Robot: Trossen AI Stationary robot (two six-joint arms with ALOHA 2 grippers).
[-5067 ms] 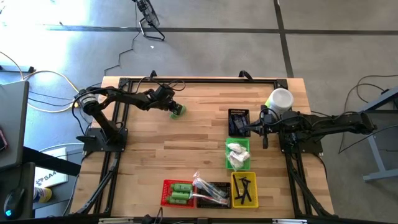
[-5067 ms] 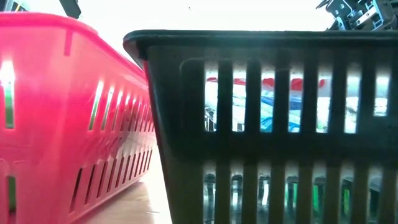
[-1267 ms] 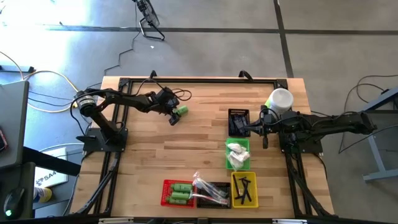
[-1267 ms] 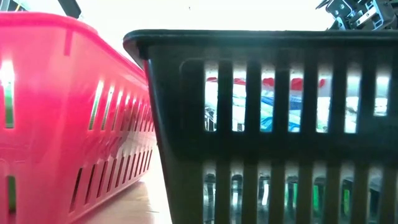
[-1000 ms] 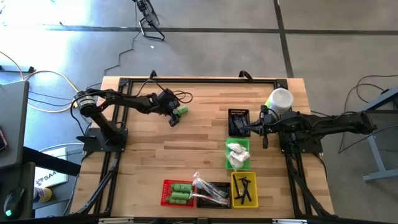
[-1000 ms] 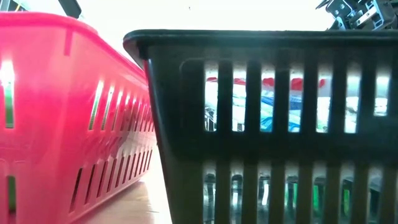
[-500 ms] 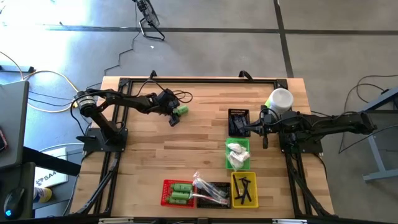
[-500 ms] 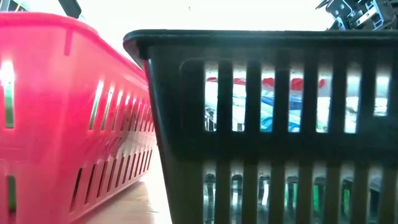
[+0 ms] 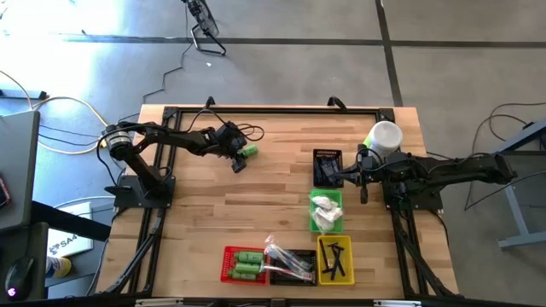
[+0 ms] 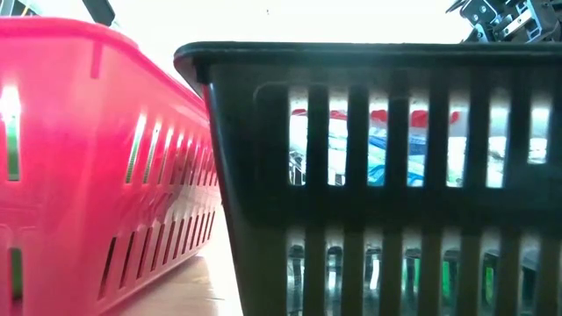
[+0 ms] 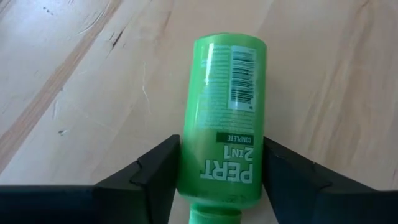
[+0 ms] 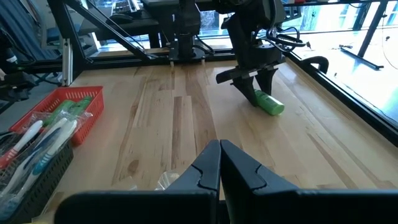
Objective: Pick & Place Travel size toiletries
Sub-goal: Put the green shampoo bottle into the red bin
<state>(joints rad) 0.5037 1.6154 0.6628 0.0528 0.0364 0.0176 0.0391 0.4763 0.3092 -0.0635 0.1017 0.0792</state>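
On the counter (image 9: 256,200), far left, left hand (image 9: 238,156) narrow around the lying green bottle (image 11: 225,118), fingers touching it: grasp step, next lift toward red basket (image 9: 241,264).

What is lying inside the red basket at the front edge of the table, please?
The red basket holds green bottles lying on their sides, roughly three. Anything beneath them is covered and cannot be seen.

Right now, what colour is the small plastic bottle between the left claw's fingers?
Bright green, clearest in the left wrist view.
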